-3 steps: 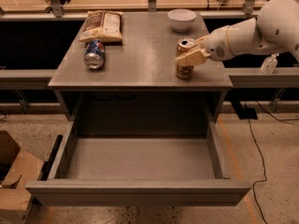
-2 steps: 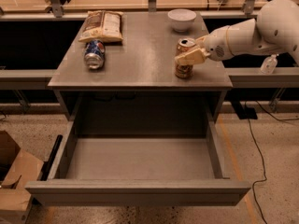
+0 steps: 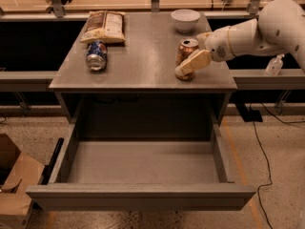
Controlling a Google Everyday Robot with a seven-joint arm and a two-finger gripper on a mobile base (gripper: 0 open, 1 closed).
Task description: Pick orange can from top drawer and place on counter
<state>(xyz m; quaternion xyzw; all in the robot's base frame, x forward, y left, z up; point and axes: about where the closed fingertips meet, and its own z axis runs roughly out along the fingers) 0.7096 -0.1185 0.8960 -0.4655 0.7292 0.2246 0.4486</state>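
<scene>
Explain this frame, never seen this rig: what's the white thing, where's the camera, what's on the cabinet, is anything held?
The white thing is a robot arm reaching in from the right of the picture. The part it grasps with, its tool, sits at the orange can. That can stands upright on the counter near its front right corner. The tool is open and doesn't grip it.

There is only one camera. It looks down from the front, over the pulled-out top drawer, whose floor shows bare.

Also on the counter are a blue can lying on its side, a snack bag and a white bowl.
</scene>
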